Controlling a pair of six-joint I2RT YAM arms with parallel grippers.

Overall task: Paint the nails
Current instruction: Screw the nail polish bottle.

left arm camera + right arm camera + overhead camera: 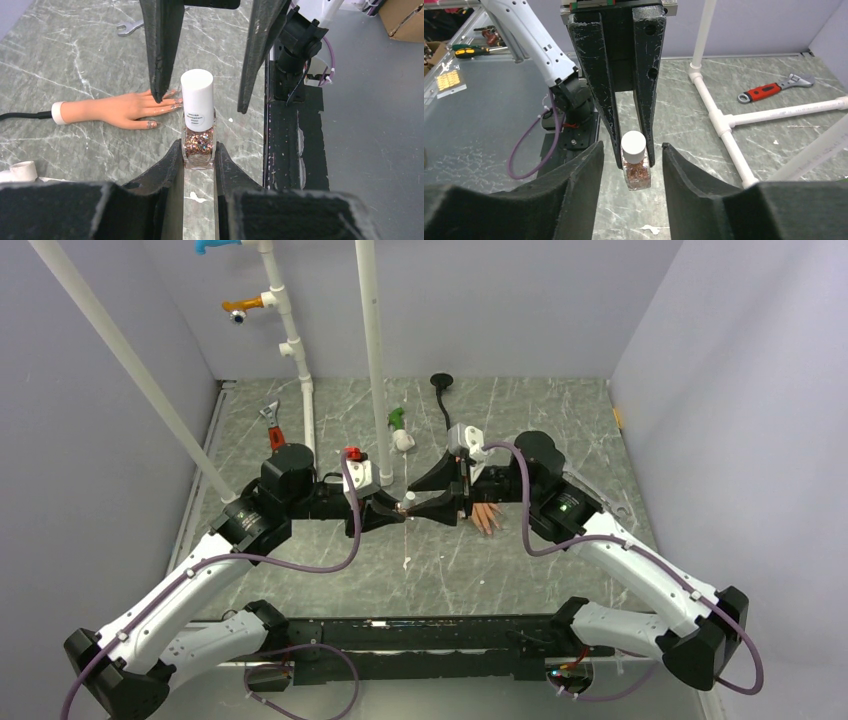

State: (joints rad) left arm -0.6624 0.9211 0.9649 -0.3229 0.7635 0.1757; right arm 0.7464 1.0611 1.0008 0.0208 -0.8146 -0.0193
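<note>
Four nails [177,100] show on the one mannequin hand [112,109], lying flat on the table [60,55] with its fingertips near the bottle; any others are hidden behind a black gripper finger. One polish bottle [198,145] is clenched at its glass body by the left gripper [198,152]. The right gripper [632,150] straddles the single white cap [633,142], jaws parted, both fingers clear of it
</note>
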